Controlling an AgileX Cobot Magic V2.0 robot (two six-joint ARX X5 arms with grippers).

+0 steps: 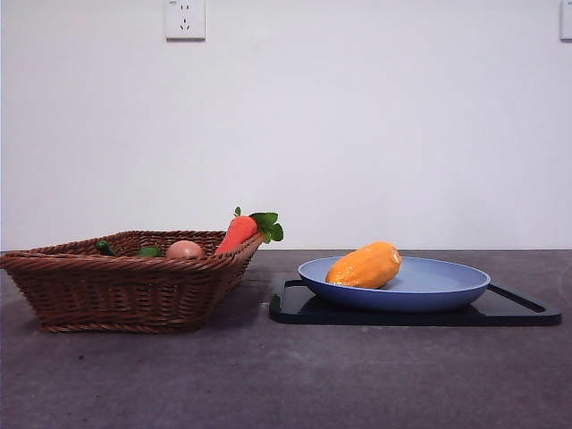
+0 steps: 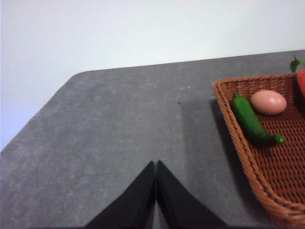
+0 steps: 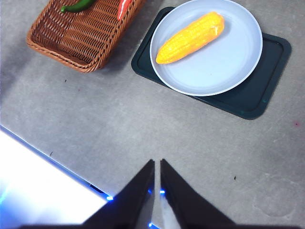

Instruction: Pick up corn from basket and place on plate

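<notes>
Two big things stand on the grey counter (image 1: pixel 268 384): the basket (image 1: pixel 125 286) on one side and, beside it, the black tray (image 1: pixel 527 313) that carries the plate (image 1: pixel 447 290). The basket and the tray are near each other but do not touch. The plate sits on the tray and covers most of it.

The corn (image 1: pixel 365 266) lies on its side on the plate, on the part of the plate nearer to the basket, with its thinner end toward the plate's rim. Nothing holds it.

In the basket, a carrot (image 1: pixel 238 234) leans against the wall that faces the plate, and its green leaves stick out over the rim. A green pepper (image 2: pixel 252 123) lies along one wall of the basket, and a pinkish egg (image 2: pixel 268 102) lies just beside it.

Both arms are away from the things. The left gripper (image 2: pixel 156 164) hangs above bare counter beside the basket, with its jaws together. The right gripper (image 3: pixel 157 163) hangs high above bare counter, well apart from the plate and basket, and its jaws are nearly together with only a thin gap, clamped on nothing.
</notes>
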